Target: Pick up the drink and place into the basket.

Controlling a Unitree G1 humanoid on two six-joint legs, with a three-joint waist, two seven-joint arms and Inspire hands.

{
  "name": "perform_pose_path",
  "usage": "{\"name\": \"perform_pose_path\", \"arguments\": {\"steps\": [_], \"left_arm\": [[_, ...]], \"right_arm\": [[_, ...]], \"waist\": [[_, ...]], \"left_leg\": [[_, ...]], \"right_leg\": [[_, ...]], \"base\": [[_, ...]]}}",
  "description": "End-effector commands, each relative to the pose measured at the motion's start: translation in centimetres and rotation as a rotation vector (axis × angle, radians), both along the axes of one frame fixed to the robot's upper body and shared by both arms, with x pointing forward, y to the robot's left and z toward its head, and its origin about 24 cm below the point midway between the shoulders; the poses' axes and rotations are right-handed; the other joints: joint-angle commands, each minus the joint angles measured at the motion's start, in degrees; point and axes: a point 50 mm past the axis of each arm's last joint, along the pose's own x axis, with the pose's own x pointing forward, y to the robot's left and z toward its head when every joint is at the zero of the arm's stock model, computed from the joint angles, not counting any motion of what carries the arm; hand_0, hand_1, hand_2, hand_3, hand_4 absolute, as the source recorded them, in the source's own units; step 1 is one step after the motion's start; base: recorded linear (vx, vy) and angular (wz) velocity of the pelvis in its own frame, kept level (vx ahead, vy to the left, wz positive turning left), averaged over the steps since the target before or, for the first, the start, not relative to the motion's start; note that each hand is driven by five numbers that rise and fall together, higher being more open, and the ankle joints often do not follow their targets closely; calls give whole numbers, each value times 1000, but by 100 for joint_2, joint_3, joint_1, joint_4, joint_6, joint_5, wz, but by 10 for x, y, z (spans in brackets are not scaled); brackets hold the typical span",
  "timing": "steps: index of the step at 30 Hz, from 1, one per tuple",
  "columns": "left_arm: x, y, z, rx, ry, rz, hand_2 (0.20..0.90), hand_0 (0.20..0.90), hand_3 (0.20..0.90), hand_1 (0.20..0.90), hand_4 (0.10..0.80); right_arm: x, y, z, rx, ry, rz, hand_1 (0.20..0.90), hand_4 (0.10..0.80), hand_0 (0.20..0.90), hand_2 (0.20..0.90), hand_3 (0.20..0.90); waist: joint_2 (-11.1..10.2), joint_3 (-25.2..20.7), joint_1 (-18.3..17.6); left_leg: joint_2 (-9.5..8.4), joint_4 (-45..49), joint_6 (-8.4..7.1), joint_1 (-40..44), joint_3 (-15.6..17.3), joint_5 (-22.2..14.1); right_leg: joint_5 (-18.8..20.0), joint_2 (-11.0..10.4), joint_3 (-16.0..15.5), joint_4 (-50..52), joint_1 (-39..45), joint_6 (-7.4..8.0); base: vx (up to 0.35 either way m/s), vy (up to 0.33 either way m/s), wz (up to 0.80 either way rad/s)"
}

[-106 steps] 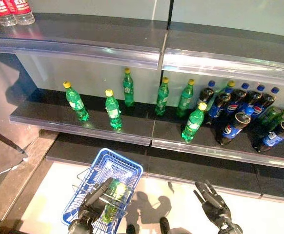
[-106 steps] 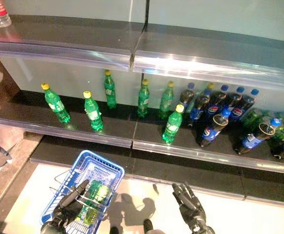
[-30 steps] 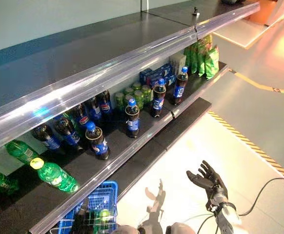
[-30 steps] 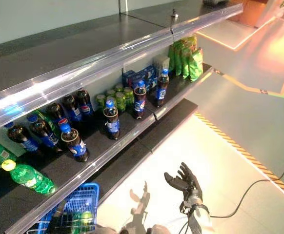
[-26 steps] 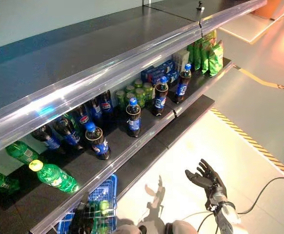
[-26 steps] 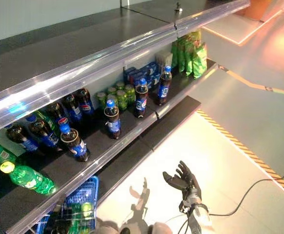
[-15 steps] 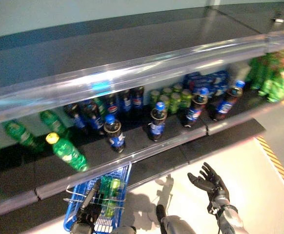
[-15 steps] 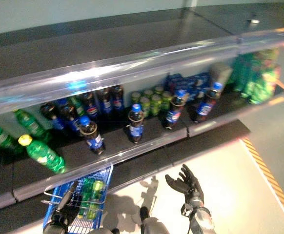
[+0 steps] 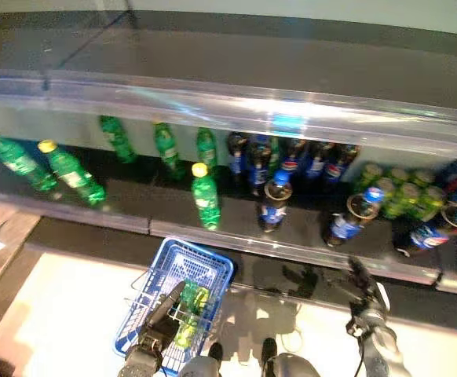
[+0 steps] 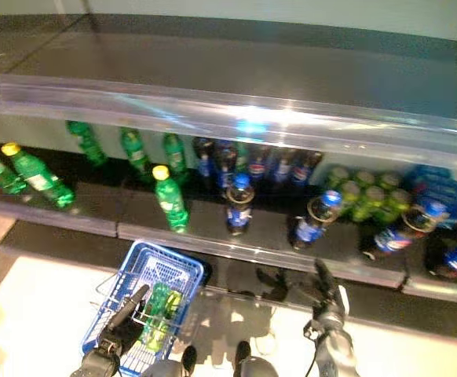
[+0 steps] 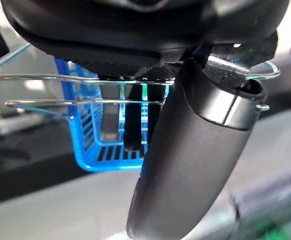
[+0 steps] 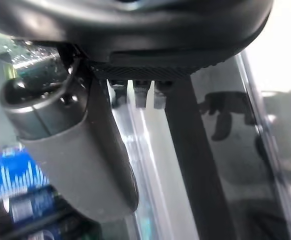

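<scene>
Robot at drinks shelf, blue basket (image 9: pixel 213 267) w/ two green drinks (image 9: pixel 188 314) already inside.
L hand (image 9: pixel 159 323) curls round the wire handles (image 11: pixel 85 90), keeping basket hanging below shelf (image 9: pixel 236 243); R hand (image 9: pixel 363 289) empty, fingers straight, free to reach. L wrist view shows handles under the palm; eye views show the drinks.

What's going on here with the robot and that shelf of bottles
The robot stands before a store shelf of soda bottles. Its left hand carries a blue wire-handled basket by the handles, and two green drinks already lie inside. The right hand is empty, its fingers out toward the shelf edge below the dark cola bottles. More green bottles stand on the shelf, so two drinks are in and the free hand is near the stock.
</scene>
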Motion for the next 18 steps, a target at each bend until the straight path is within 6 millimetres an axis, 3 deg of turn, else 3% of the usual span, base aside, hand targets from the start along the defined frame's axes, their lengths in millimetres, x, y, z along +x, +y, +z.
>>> {"name": "perform_pose_path", "arguments": {"steps": [1, 18], "left_arm": [[47, 32, 47, 120, -348, 11, 300, 300, 200, 300, 100], [36, 46, 45, 153, -319, 63, 300, 300, 200, 300, 100]], "right_arm": [[28, 11, 22, -54, -126, 122, 900, 800, 900, 900, 900], [21, 7, 29, -146, -136, 54, 900, 800, 900, 900, 900]], "waist": [[-122, -895, 180], [-56, -944, -22]], "left_leg": [[-401, 101, 8, -62, 181, -290], [-341, -272, 140, 490, 632, -378]], "right_leg": [[218, 152, 134, -1118, 629, 189], [239, 51, 227, -1251, 954, 325]], "base": [[78, 70, 15], [47, 82, -1]]}}
